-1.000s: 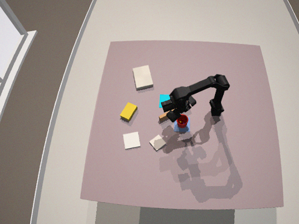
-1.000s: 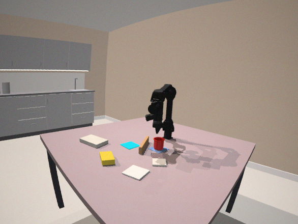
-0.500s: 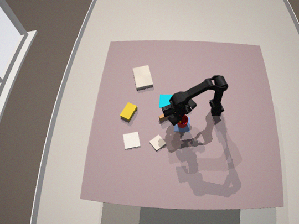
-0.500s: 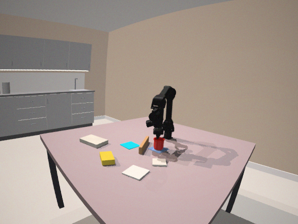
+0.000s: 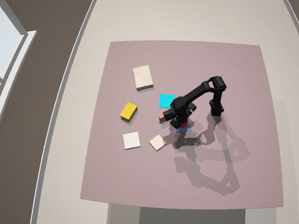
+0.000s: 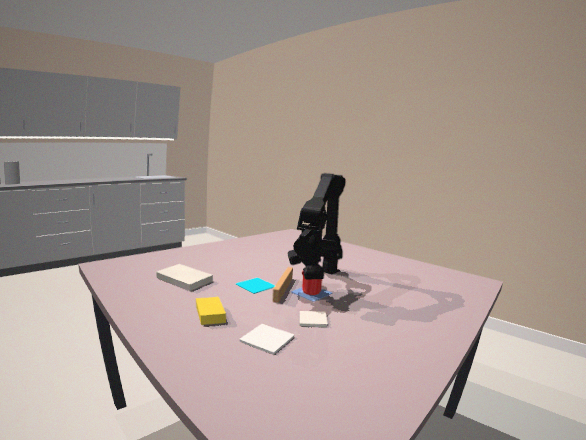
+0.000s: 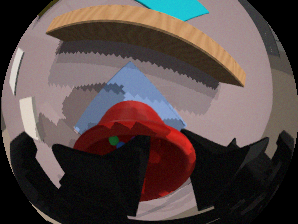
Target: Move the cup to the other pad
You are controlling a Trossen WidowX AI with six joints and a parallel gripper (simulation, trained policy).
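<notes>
The red cup [image 5: 184, 122] [image 6: 312, 286] [image 7: 172, 165] stands upright on the blue pad [image 5: 188, 129] [image 6: 325, 294] [image 7: 131, 82]. In the wrist view a green marble [image 7: 114, 140] and a blue one show inside it; the rest of the inside is partly hidden by a finger. My gripper [image 6: 313, 272] [image 7: 166, 136] is low at the cup, part open. One finger reaches over the cup's mouth, the other is beside its rim, with a wide gap between them. I cannot tell if they touch it. The cyan pad [image 5: 165, 101] [image 6: 255, 285] [image 7: 182, 9] has nothing on it.
An upright wooden bar [image 5: 162, 118] [image 6: 283, 285] [image 7: 150, 30] stands between the two pads. A yellow block [image 5: 128, 111] [image 6: 211, 310], a large cream block [image 5: 143, 76] [image 6: 184, 276], a white tile [image 5: 131, 140] [image 6: 267, 338] and a small cream block [image 5: 157, 142] [image 6: 313, 318] lie around.
</notes>
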